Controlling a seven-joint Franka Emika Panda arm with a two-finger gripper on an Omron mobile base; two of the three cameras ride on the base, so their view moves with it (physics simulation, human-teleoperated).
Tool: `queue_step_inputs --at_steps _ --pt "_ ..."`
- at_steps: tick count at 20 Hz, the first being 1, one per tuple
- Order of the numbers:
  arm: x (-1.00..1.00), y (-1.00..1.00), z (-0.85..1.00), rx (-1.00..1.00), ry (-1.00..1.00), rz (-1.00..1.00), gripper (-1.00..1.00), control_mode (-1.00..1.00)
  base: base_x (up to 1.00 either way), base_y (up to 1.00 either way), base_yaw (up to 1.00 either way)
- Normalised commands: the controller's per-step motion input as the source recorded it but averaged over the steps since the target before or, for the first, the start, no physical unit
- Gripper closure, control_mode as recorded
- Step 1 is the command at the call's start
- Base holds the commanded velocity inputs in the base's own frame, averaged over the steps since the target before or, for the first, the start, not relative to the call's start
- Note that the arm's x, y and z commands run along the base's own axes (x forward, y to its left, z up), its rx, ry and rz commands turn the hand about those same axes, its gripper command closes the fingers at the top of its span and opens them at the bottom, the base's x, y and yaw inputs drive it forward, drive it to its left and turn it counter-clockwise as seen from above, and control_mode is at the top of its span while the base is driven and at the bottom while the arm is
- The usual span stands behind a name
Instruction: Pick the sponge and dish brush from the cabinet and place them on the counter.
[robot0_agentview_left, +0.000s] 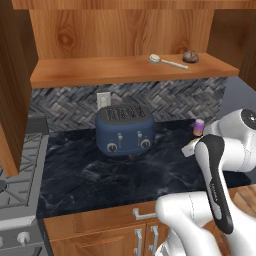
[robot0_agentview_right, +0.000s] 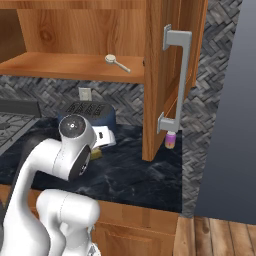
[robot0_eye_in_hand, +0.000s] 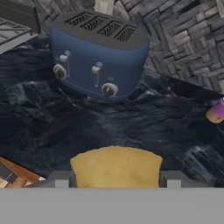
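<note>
1. In the hand view the gripper (robot0_eye_in_hand: 115, 180) is clamped on the sponge (robot0_eye_in_hand: 116, 167); the yellow block fills the gap between the 2 fingers (robot0_eye_in_hand: 59, 178), over the counter (robot0_eye_in_hand: 65, 131).
2. In the right base view the sponge (robot0_agentview_right: 96, 154) shows as a yellow bit low beside the arm, close above the dark stone.
3. Past it, a blue toaster (robot0_agentview_left: 124, 130) with 4 slots stands on the counter (robot0_agentview_left: 100, 175) against the tiled wall.
4. A small purple-and-cream jar (robot0_agentview_left: 199, 127) stands to the right of the toaster, well apart from it.
5. Farthest and highest, the dish brush (robot0_agentview_left: 167, 61) lies on the open shelf of the cabinet (robot0_agentview_left: 125, 72), its round head pointing left.
6. A dark brown round lump (robot0_agentview_left: 190, 56) sits just beside the brush handle on that same shelf.
</note>
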Motion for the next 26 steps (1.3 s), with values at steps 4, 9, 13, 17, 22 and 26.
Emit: queue_step_inputs --at_steps 4,9,13,17,22,26 --pt "0.00 0.00 -0.42 0.00 -0.02 0.00 1.00 -1.00 0.00 0.00 0.00" --pt "0.00 0.00 -0.43 0.00 -0.02 0.00 1.00 -1.00 0.00 0.00 0.00" --pt "0.00 0.00 -0.33 0.00 -0.03 0.00 1.00 -1.00 0.00 0.00 0.00" --pt "0.03 0.00 -0.35 0.00 -0.04 0.00 1.00 -1.00 0.00 0.00 0.00" --pt "0.01 0.06 -0.24 0.00 -0.03 0.00 1.00 -1.00 0.00 0.00 0.00" --pt "0.00 0.18 -0.21 0.00 -0.01 0.00 1.00 -1.00 0.00 0.00 0.00"
